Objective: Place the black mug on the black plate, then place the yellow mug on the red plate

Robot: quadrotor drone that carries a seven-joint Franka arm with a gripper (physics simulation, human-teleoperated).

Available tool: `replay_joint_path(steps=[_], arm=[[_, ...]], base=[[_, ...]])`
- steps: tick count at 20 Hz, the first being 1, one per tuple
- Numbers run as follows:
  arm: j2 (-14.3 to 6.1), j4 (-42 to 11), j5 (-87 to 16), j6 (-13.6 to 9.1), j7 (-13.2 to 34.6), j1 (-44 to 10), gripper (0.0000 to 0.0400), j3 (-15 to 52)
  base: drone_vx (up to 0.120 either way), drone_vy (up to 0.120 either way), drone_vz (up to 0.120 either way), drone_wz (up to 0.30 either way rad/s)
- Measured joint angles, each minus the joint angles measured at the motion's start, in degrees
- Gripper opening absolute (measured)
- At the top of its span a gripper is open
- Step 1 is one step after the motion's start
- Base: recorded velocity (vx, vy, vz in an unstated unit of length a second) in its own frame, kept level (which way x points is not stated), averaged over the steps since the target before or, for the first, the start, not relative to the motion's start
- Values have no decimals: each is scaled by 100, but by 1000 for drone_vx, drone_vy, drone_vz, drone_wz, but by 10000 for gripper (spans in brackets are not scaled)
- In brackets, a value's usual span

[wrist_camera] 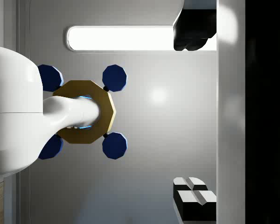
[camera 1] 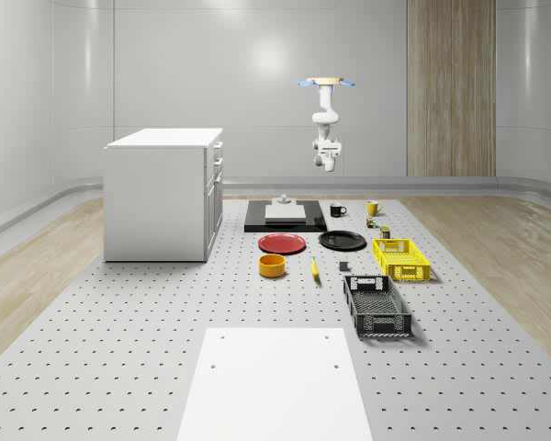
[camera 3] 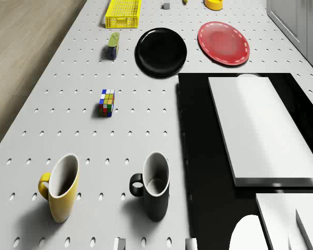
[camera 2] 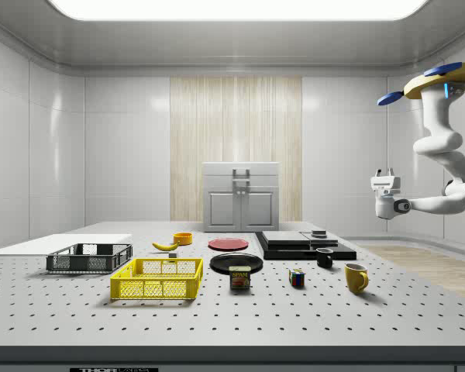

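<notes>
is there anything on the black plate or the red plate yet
No. The black plate and the red plate are both bare. The black mug and the yellow mug stand on the table.

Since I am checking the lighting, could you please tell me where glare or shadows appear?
Side view: a bright ceiling panel lights the room. Whole-scene view: soft glare on the back wall. Drone view: the yellow mug and black mug cast soft shadows on the table.

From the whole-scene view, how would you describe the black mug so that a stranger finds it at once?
Start at the large black slab beside the white cabinet. Just off its right edge stand two mugs on the perforated table. The black mug is the one nearer the slab; its neighbour, the yellow mug, differs by colour.
</notes>
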Motion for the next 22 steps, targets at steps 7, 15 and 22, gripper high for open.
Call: replay_joint_path(steps=[7,15,22], arm=[[186,855,7,-637,-10,-18,400,9],[436,1524,11,-1021,-14,-29,400,17],[488,1678,13,-1092,-17,-36,400,21]], base=[[0,0,0,0],[45,0,0,0],[120,-74,0,0]])
